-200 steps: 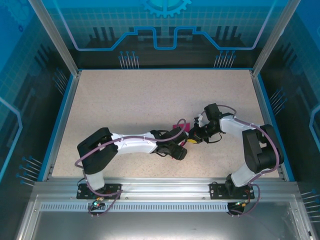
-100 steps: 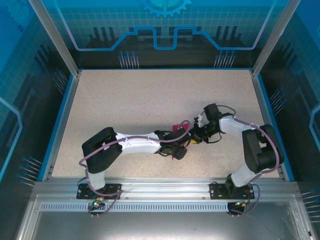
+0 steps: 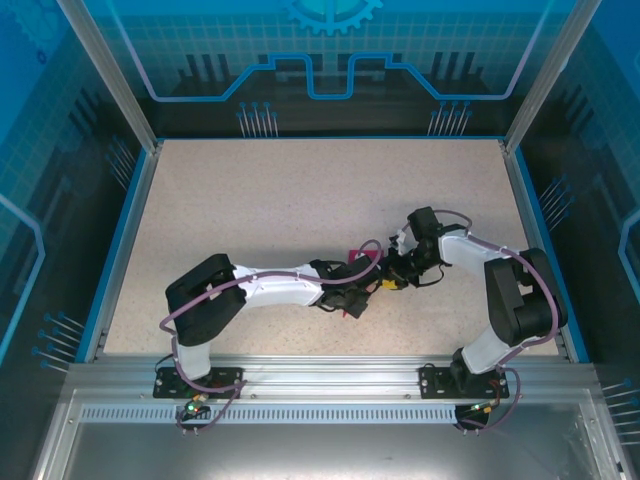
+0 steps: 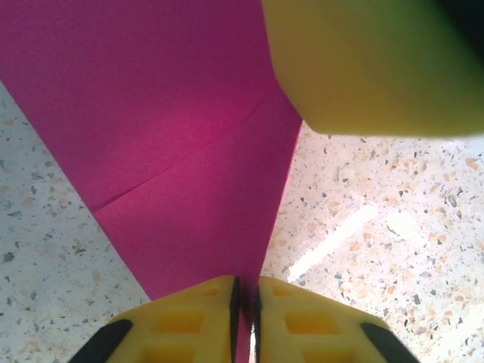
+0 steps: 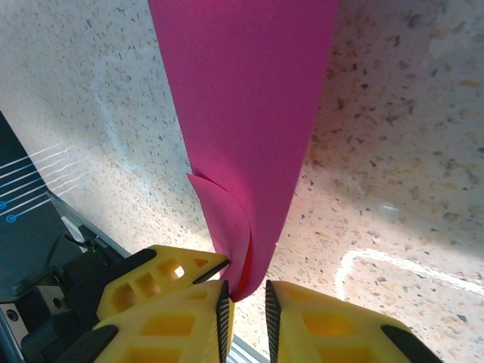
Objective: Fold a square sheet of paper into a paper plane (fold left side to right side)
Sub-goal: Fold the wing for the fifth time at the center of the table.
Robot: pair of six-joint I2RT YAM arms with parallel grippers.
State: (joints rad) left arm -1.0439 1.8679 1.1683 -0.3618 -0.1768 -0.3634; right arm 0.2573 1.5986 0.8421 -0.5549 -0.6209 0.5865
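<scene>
Left claw [image 4: 244, 286] is closed on a thin edge of the sheet of paper [image 4: 189, 151], its yellow pads almost together with the magenta between them. Right claw [image 5: 245, 296] stands a little parted around the same end of the sheet, where the paper bends back on itself in a loose roll. I cannot tell whether it pinches that roll or merely brackets it.

The sheet is part-folded. From the right wrist it is a long narrow band running straight away from the claw, its long axis in line with the fingers. From the left wrist it widens away from the pads and is crossed by a slanting crease. The end at the claws tapers to a point. Overhead, a small magenta patch [image 3: 357, 255] sits between the two claws, right of centre on the near half of the desk [image 3: 270, 200], too little to read its heading there.

My reading is that the side-to-side fold is in hand, laid over but not flattened. The next move calls for one claw to pin the layers with edges flush while the other presses the roll into a sharp crease.
</scene>
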